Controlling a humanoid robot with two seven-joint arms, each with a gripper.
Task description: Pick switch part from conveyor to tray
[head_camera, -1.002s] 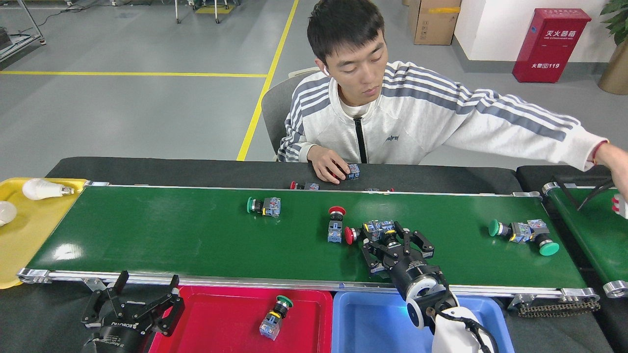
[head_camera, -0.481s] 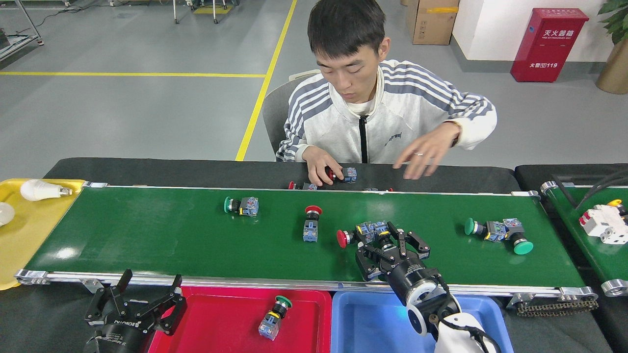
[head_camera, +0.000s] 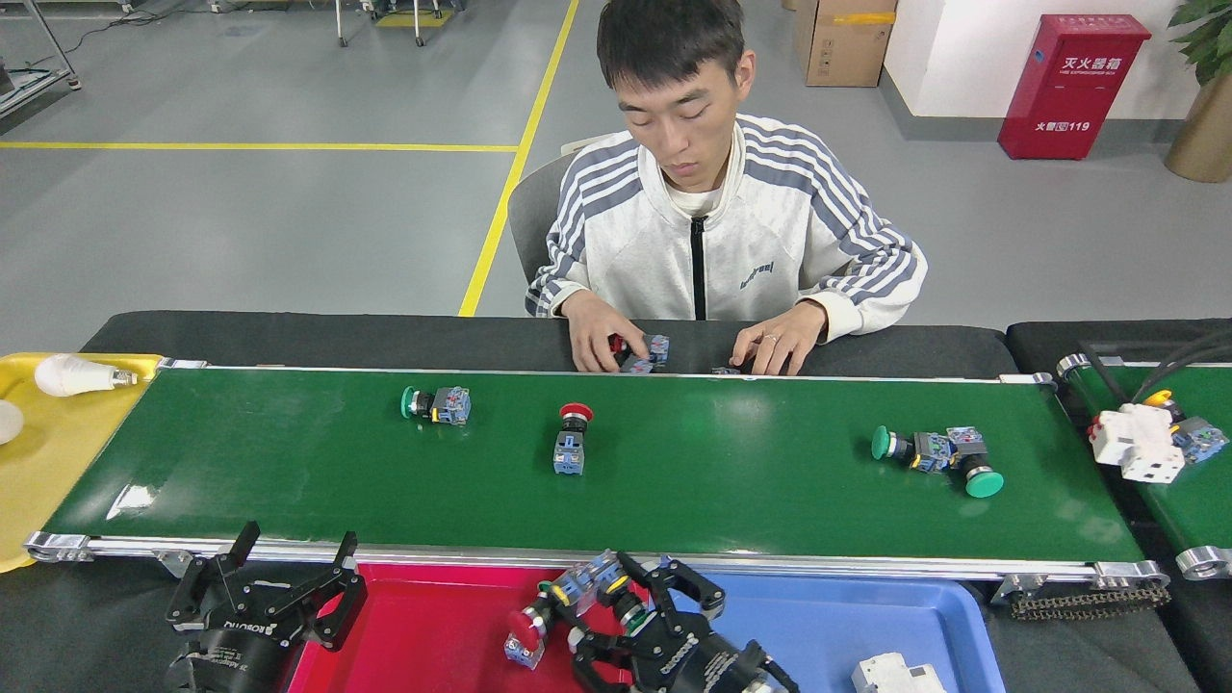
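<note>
Right end effector [head_camera: 630, 602] releases switch part [head_camera: 568, 597] over red tray [head_camera: 423, 635].

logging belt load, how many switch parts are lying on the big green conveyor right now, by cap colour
green-cap switch parts: 3
red-cap switch part: 1
total on the conveyor: 4

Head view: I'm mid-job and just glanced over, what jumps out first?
The right gripper has released a red-capped switch part over the red tray, near its border with the blue tray. Four more switches lie on the conveyor, two of them touching at the right end. A person sits behind it.
</note>
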